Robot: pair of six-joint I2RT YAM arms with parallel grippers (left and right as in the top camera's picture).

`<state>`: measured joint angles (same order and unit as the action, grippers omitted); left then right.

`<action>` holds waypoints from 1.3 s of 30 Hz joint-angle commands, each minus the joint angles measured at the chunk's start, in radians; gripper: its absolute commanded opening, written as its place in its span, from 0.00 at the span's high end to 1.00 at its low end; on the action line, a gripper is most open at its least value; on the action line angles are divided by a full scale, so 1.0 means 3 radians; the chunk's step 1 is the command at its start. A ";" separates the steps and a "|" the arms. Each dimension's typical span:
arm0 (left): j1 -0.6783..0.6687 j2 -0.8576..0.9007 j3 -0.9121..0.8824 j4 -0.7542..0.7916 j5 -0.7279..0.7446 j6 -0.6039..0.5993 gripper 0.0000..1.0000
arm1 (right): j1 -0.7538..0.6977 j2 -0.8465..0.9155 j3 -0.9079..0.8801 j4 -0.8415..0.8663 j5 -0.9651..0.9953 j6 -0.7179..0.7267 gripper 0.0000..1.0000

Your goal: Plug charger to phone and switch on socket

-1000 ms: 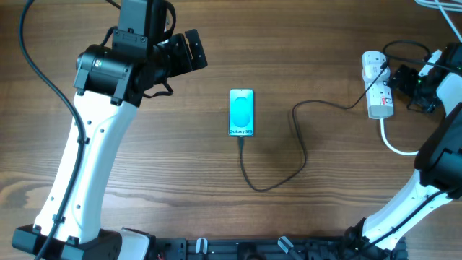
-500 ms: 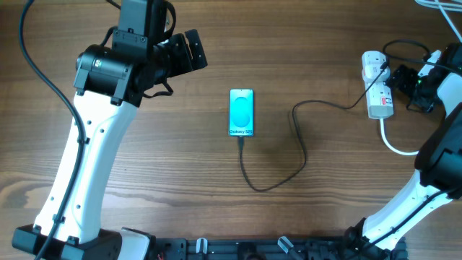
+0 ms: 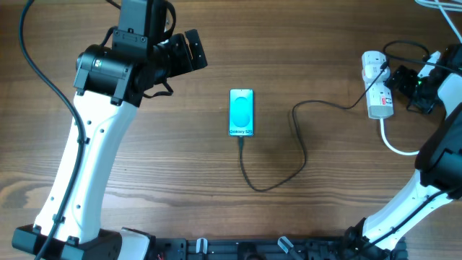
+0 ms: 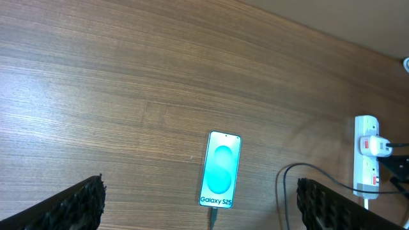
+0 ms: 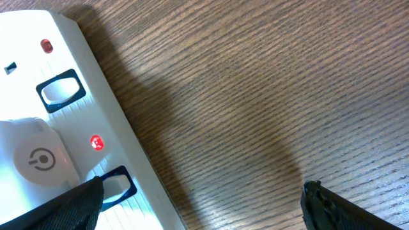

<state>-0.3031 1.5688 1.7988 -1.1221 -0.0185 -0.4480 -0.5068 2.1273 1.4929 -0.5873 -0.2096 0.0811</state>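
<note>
The phone [image 3: 242, 113] lies flat mid-table, its cyan screen lit, and also shows in the left wrist view [image 4: 220, 169]. The thin black charger cable [image 3: 278, 166] is plugged into its bottom edge and curves right to the white socket strip [image 3: 377, 87]. A white adapter sits in the strip [image 5: 35, 156], and a small red light [image 5: 96, 142] glows beside a rocker switch [image 5: 115, 185]. My right gripper [image 5: 201, 201] is open, with its left finger over the strip's edge by that switch. My left gripper [image 4: 198, 207] is open and empty, raised high at the far left [image 3: 184, 52].
The strip's white cord [image 3: 393, 144] loops toward the right edge. My right arm's base stands at the front right [image 3: 404, 209] and my left arm's white link spans the left side [image 3: 79, 166]. Bare wood lies around the phone.
</note>
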 commanded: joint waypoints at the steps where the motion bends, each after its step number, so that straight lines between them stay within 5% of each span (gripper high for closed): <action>1: -0.0009 0.0010 -0.0019 -0.0003 -0.0056 -0.0029 0.00 | 0.0066 -0.0140 -0.0022 -0.0113 -0.0043 0.0058 0.00; 15: -0.0009 0.0010 -0.0018 -0.0003 -0.0056 -0.0029 0.00 | 0.0268 -0.2038 -0.0130 -0.1152 0.0276 0.0164 0.00; 28: -0.0009 0.0010 -0.0019 -0.0003 -0.0056 -0.0029 0.00 | 0.0950 -0.4323 -0.1639 -0.0810 0.0285 0.0380 0.00; 39: -0.0009 0.0010 -0.0019 -0.0003 -0.0056 -0.0029 0.00 | 0.0950 -0.4592 -0.1699 -0.1391 0.0286 0.0453 0.00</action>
<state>-0.3031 1.5700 1.7988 -1.1221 -0.0219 -0.4480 -0.2249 0.7372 0.9894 -1.0035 -0.1333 0.2050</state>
